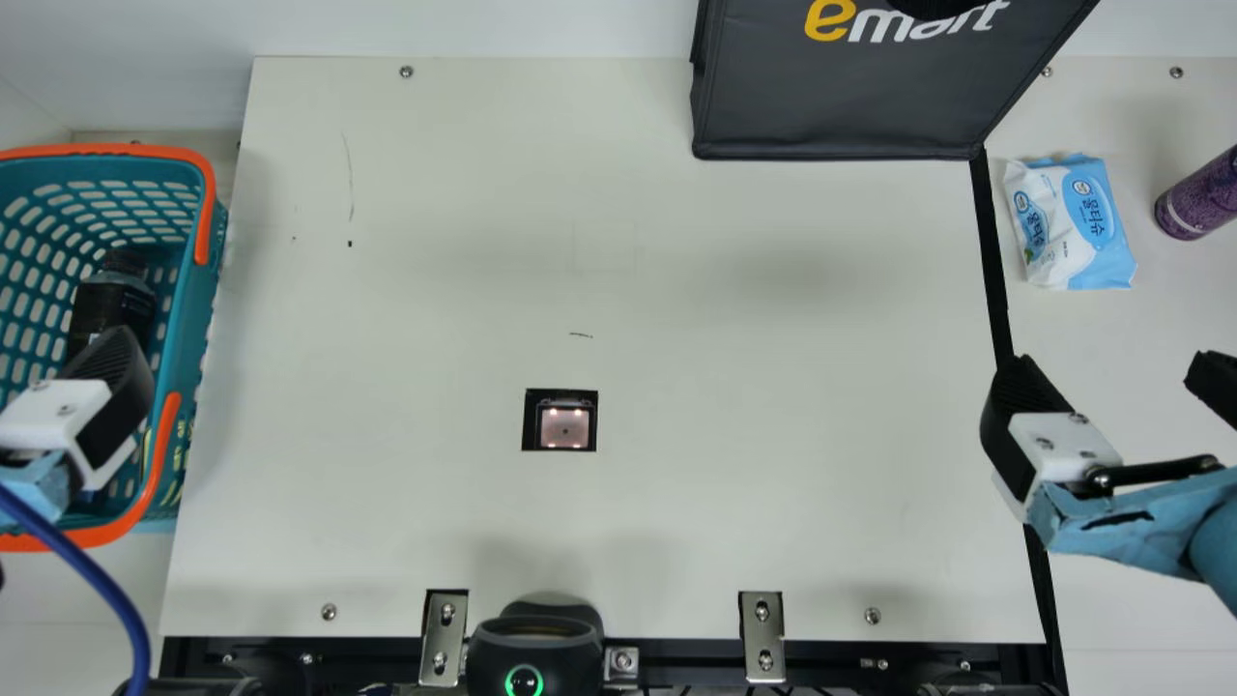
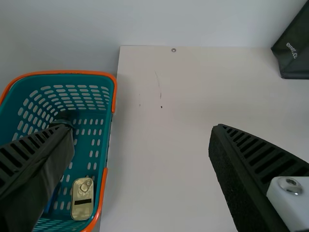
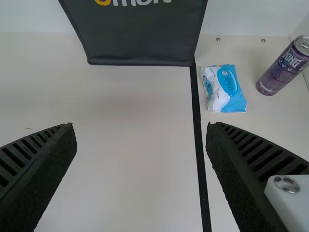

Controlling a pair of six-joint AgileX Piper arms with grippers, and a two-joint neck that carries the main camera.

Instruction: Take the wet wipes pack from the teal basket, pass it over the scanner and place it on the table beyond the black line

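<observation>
Placement appears complete: the wet wipes pack (image 1: 1073,222) lies on the table (image 1: 1126,377) beyond the black line (image 1: 993,261), near the purple can (image 1: 1198,196). You cannot confirm the pass over the scanner (image 1: 565,428) from these views (treat it as unverified). The left gripper (image 2: 142,126), at the teal basket (image 1: 193,300), and the right gripper (image 3: 141,124), near the line, both have fingers apart, gripping nothing. You probably need only retract the right arm.

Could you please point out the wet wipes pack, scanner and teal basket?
Wet wipes pack (image 1: 1073,224): main view, printed upper face.
Scanner (image 1: 564,427): main view, lit window.
Teal basket (image 1: 193,295): main view, right-hand wall.
</observation>
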